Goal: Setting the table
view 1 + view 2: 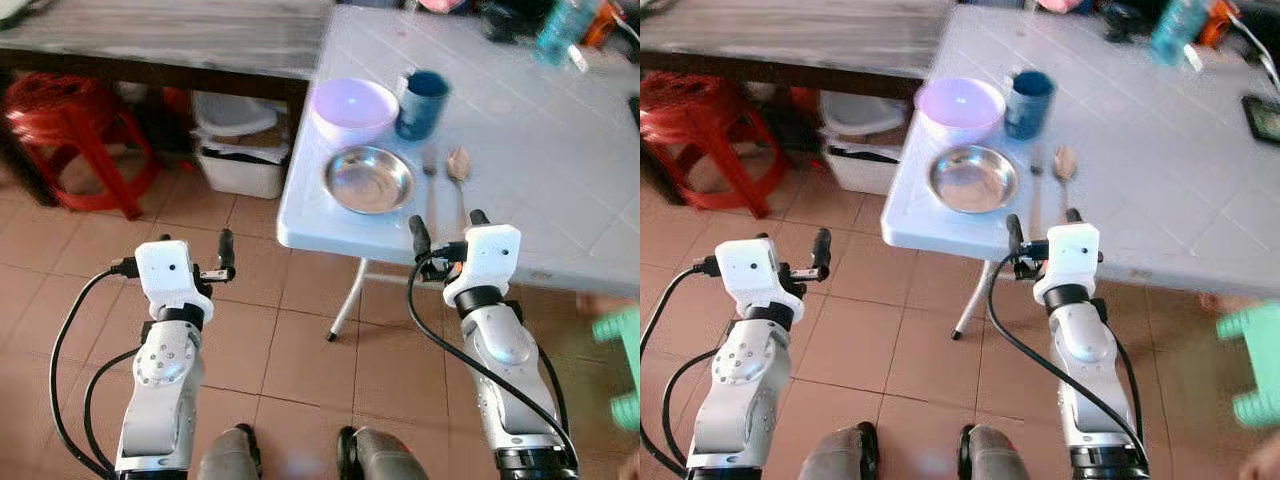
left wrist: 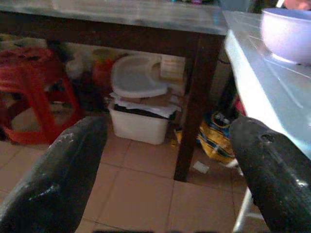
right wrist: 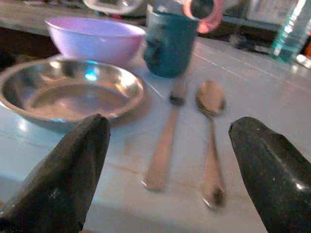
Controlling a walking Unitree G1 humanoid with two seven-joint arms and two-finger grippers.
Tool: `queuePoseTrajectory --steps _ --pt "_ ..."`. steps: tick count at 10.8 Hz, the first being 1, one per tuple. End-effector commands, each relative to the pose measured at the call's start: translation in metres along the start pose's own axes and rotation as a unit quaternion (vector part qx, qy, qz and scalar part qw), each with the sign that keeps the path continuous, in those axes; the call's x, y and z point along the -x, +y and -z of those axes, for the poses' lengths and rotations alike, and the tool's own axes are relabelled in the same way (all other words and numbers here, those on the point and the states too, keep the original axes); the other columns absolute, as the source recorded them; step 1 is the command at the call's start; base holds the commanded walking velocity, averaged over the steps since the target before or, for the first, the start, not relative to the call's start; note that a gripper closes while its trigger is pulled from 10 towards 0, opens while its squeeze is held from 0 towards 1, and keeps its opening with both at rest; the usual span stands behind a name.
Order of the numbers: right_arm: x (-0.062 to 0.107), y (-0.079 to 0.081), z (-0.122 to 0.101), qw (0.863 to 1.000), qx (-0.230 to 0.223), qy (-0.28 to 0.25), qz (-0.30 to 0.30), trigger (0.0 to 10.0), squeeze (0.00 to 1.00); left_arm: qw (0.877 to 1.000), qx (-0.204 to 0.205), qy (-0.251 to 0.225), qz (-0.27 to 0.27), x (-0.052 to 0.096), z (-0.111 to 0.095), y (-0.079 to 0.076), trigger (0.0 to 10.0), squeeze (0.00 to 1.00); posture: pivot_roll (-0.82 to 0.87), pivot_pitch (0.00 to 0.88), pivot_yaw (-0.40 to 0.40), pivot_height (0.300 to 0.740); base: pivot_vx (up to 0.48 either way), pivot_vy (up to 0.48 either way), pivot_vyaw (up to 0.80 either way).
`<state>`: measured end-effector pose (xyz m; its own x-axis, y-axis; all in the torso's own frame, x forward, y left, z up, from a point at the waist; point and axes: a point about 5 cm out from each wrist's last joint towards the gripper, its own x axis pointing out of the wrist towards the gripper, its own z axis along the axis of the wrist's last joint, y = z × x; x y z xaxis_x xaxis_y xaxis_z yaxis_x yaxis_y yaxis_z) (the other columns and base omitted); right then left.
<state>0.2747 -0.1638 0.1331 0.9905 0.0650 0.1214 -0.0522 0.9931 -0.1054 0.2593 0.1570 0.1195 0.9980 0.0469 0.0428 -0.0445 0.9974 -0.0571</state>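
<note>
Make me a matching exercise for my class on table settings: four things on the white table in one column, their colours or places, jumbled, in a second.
Things:
1. bowl
2. mug
3. plate
4. spoon

Descriptions:
A. dark blue, beside the bowl
B. lies right of the fork
C. pale purple
D. shiny metal, in front of the bowl

Pairs: 1-C, 2-A, 3-D, 4-B
</note>
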Motion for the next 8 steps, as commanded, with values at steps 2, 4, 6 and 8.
queuePoseTrajectory --steps 2,4,6,8 --pt "0.002 -0.006 -0.011 1.0 0.0 -0.017 0.009 10.0 0.0 1.0 0.004 -0.01 0.012 0.002 -0.005 -0.003 10.0 0.0 -0.05 0.179 -0.019 0.74 0.0 0.0 0.0" --pt "0.0 -0.007 -0.012 1.0 0.001 -0.018 0.011 10.0 0.0 1.0 0.005 -0.012 0.017 0.003 -0.005 -0.004 10.0 0.0 -0.05 0.179 -0.019 0.74 0.12 0.0 0.0" --pt "0.002 -0.006 -0.015 1.0 -0.002 -0.019 0.012 10.0 0.0 1.0 0.008 -0.016 0.022 0.004 -0.007 -0.004 10.0 0.0 -0.05 0.181 -0.017 0.74 0.285 0.0 0.0" --pt "0.004 -0.008 -0.02 1.0 -0.001 -0.027 0.015 10.0 0.0 0.999 0.016 -0.028 0.026 0.005 -0.016 -0.006 10.0 0.0 -0.05 0.175 -0.02 0.74 0.319 0.0 -0.25"
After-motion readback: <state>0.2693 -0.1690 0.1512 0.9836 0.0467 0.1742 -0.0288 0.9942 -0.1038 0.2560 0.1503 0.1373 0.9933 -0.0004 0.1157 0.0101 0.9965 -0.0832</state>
